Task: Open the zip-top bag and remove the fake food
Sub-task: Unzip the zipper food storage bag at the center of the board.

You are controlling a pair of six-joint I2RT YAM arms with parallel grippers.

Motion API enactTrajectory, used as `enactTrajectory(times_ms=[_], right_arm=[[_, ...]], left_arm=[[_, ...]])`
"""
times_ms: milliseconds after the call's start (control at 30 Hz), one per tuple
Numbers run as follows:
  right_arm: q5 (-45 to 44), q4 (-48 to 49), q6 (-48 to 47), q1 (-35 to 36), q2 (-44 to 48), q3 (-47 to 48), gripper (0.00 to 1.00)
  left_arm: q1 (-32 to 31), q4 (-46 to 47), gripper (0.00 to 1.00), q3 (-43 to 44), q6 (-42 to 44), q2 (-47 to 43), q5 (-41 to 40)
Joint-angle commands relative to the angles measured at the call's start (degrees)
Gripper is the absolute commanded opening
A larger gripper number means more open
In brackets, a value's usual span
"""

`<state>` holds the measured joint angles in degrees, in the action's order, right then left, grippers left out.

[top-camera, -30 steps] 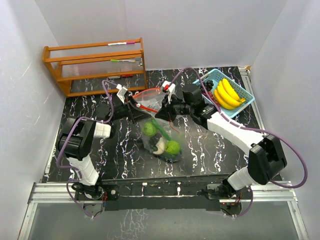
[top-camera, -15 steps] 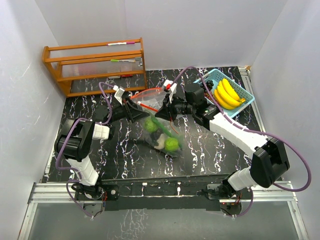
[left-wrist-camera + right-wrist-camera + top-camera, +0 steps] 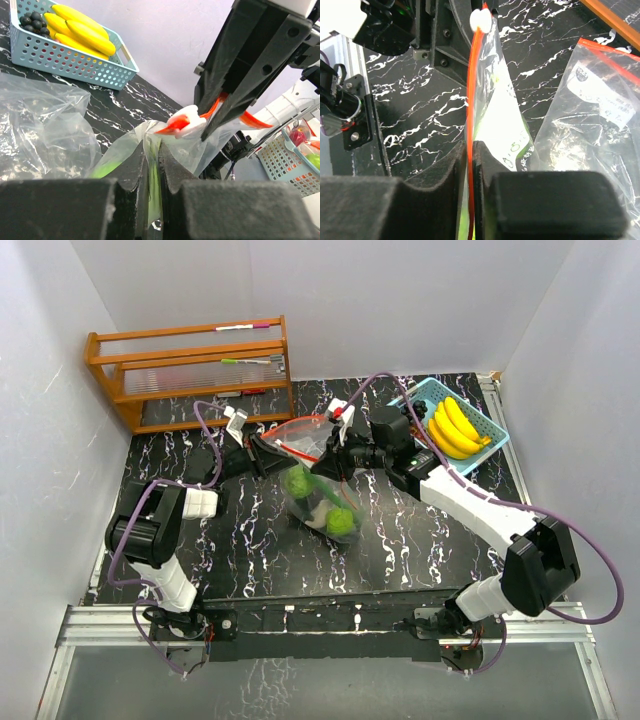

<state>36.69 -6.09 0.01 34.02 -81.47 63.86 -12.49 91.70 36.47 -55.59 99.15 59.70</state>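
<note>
The left claw [image 3: 262,453] is clenched on the clear edge of the zip-top bag [image 3: 308,445], held up over the worktop [image 3: 220,550] with green fruits [image 3: 341,522] inside. The right claw [image 3: 335,455] pinches its red zip strip [image 3: 470,75]. Further right, bananas [image 3: 455,427] lie in the blue basket [image 3: 75,62].

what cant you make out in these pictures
- Whether the bag is open at its mouth: top view, left gripper and right gripper cover it; wrist views too close.
- What the pale piece between the green fruits is: top view, too small, behind crinkled plastic.
- The label on the second bag: right wrist view, print blurred.
</note>
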Motion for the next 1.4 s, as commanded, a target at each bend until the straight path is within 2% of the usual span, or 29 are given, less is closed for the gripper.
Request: enactTrajectory(times_ms=[0,67,100,233,567,833,1167,1267,1367], right_arm=[[-1.7,1.3,-0.3,-0.1,-1.0,2.7,0.24],[-2.6,1.4,-0.3,-0.1,-1.3,3.6,0.41],[-3.3,1.5,-0.2,0.0,-1.4,4.2,0.46],[-7.1,1.4,-1.1,0.8,-2.8,7.4,0.50],[-9.3,2.2,-1.5,4.1,-10.2,17.5,0.51],[-10.8,1.5,-1.8,7.2,-14.1,21.4,0.51],[-13.9,3.0,-0.4,7.4,-14.9,22.4,0.33],[-14.9,3.2,-0.2,7.4,-14.9,22.5,0.33],[-16.0,3.7,0.0,7.4,-14.5,22.4,0.39]], left_arm=[[0.1,11.0,0.00,2.7,-1.8,-3.4,0.0],[0.0,11.0,0.00,2.7,-2.6,-3.0,-0.2],[0.0,11.0,0.00,2.8,-3.0,-2.8,-0.3],[0.0,11.0,0.00,3.2,-4.0,-0.4,-0.3],[0.1,11.0,0.00,3.0,-4.2,0.9,-0.2],[0.1,11.0,0.00,3.0,-4.3,0.9,-0.5],[0.1,11.0,0.00,2.4,-3.8,0.5,0.3],[0.0,11.0,0.00,2.3,-3.5,0.3,0.4],[0.0,11.0,0.00,2.2,-3.4,0.2,0.6]])
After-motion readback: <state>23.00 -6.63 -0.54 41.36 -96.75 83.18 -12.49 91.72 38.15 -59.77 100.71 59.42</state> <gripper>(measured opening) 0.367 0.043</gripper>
